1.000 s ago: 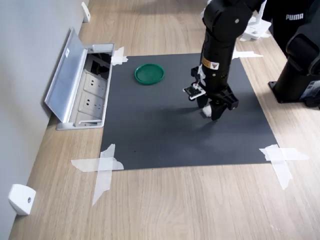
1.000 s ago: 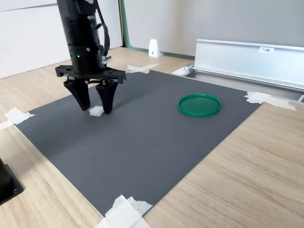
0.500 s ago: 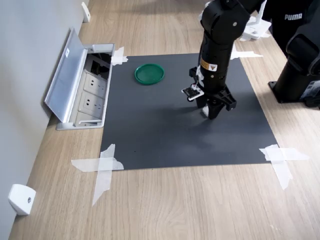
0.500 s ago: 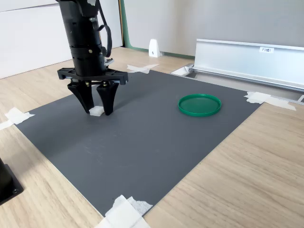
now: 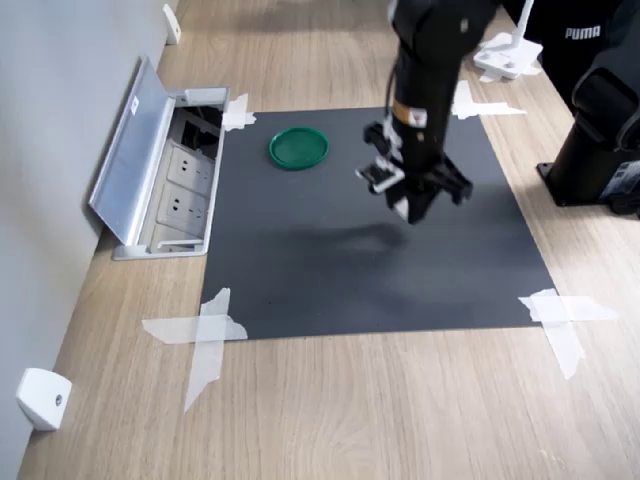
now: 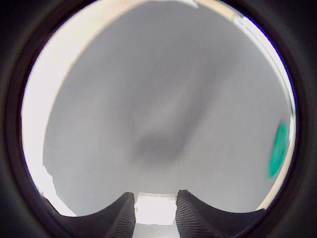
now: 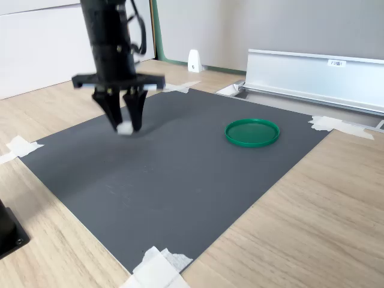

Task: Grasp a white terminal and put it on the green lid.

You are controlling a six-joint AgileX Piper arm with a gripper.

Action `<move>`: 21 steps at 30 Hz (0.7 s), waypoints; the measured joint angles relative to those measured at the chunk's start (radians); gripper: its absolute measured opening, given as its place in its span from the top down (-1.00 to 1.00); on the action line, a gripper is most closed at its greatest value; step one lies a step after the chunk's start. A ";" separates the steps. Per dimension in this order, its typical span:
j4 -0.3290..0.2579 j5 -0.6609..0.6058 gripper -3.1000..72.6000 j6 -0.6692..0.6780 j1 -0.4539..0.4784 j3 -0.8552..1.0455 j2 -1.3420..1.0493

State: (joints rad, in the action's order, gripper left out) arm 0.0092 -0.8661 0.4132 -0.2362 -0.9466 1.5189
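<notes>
My gripper (image 7: pixel 125 128) hangs above the dark mat (image 7: pixel 180 174), shut on the white terminal (image 7: pixel 124 128), a tiny white block between its black fingertips. In the first exterior view the gripper (image 5: pixel 410 212) holds the terminal (image 5: pixel 402 209) over the mat's right half. The wrist view shows the terminal (image 6: pixel 154 209) pinched between the two fingers (image 6: pixel 124 218), with its shadow on the mat below. The green lid (image 5: pixel 298 147) lies flat on the mat toward the first exterior view's upper left, apart from the gripper. It shows as the green lid (image 7: pixel 252 131) at the second exterior view's right and the green lid (image 6: pixel 278 150) in the wrist view.
An open metal floor socket box (image 5: pixel 165 175) stands beside the mat at the first exterior view's left. White tape strips (image 5: pixel 203 330) hold the mat's corners. A white wedge piece (image 5: pixel 42 397) lies on the wood at the lower left. A black stand (image 5: pixel 600 150) sits at the right.
The gripper closed on the white terminal and lifted it off the mat, moving slightly toward the green lid.
</notes>
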 joint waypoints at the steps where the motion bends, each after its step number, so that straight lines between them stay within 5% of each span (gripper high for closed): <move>1: 0.000 -0.031 0.10 0.033 0.005 -0.044 -0.010; 8: -0.009 -0.167 0.10 0.259 0.173 -0.308 -0.018; 14: -0.002 -0.169 0.10 0.437 0.390 -0.394 0.040; 21: 0.016 -0.122 0.10 0.509 0.501 -0.395 0.175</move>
State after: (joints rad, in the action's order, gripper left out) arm 0.0250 -0.9878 0.9222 0.2645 -1.3413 1.6935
